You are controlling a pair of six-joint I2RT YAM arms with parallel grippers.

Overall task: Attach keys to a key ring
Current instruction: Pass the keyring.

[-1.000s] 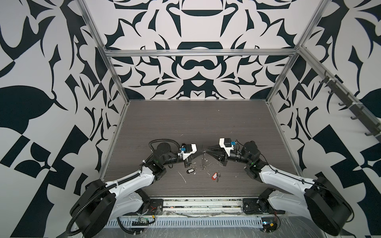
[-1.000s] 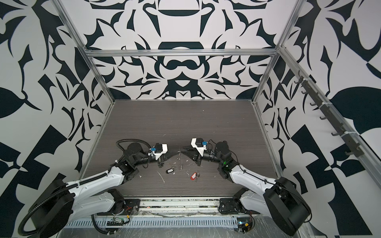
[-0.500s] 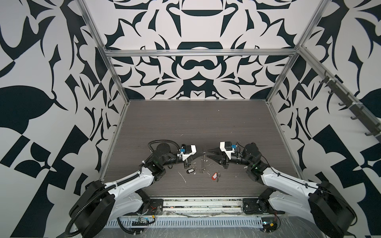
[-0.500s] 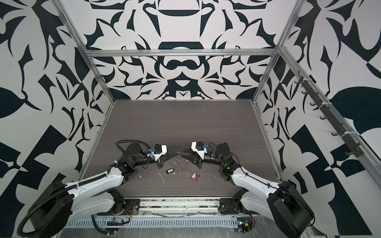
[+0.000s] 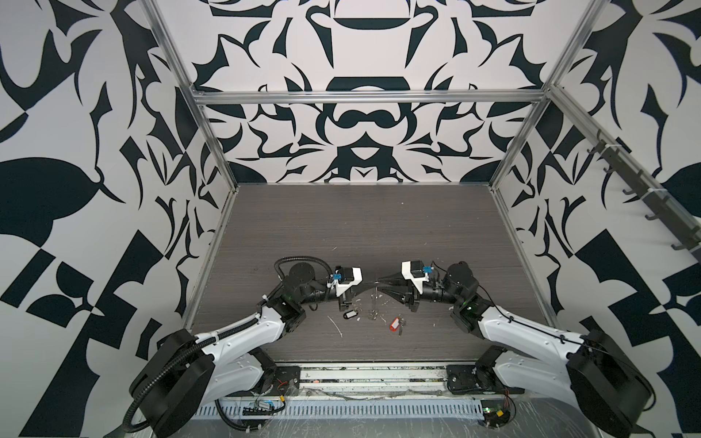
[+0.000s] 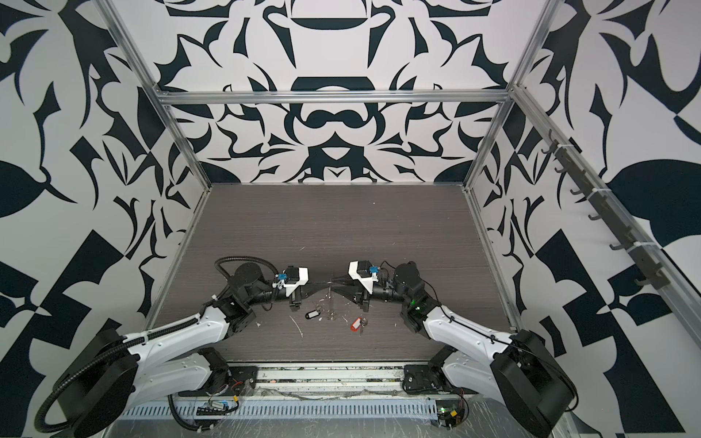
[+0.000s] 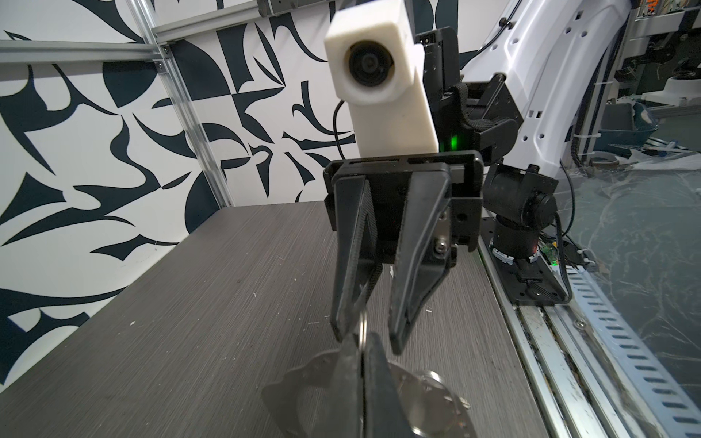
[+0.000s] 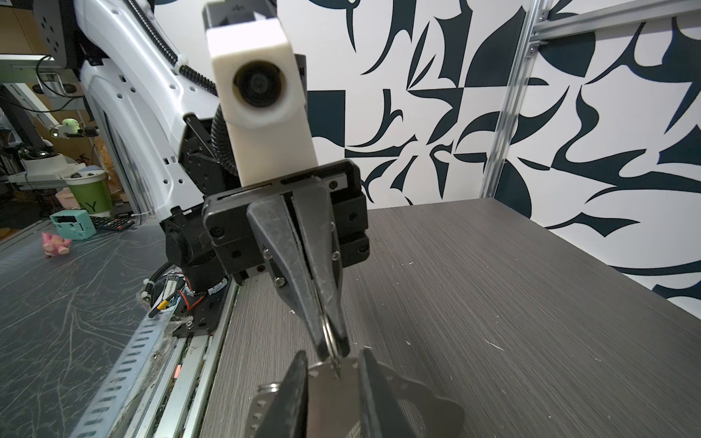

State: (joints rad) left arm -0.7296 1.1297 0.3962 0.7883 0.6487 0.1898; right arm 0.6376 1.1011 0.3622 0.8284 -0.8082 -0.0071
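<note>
Since both bunches lie loose on the surface (image 5: 379, 227), neither is threaded yet: the red-tagged keys (image 5: 396, 325) sit nearest the robot, the black-tagged keys (image 5: 351, 314) just beyond, toward the left arm. Farther back, above them, the left gripper (image 8: 333, 350) is clamped on the key ring (image 7: 363, 327), which stands upright, edge-on to both arms. Facing it, the right gripper (image 7: 368, 341) is narrowly parted astride that rim, gripping nothing I can make out; it is nearer the red-tagged bunch.

Wide room is left over the far table (image 5: 360, 220). The near middle is barred by left gripper (image 5: 368, 291) and right gripper (image 5: 380, 291), tip to tip at the ring (image 8: 329, 335); black-tag keys (image 5: 352, 313) and red-tag keys (image 5: 398, 324) are strewn just nearer the front.
</note>
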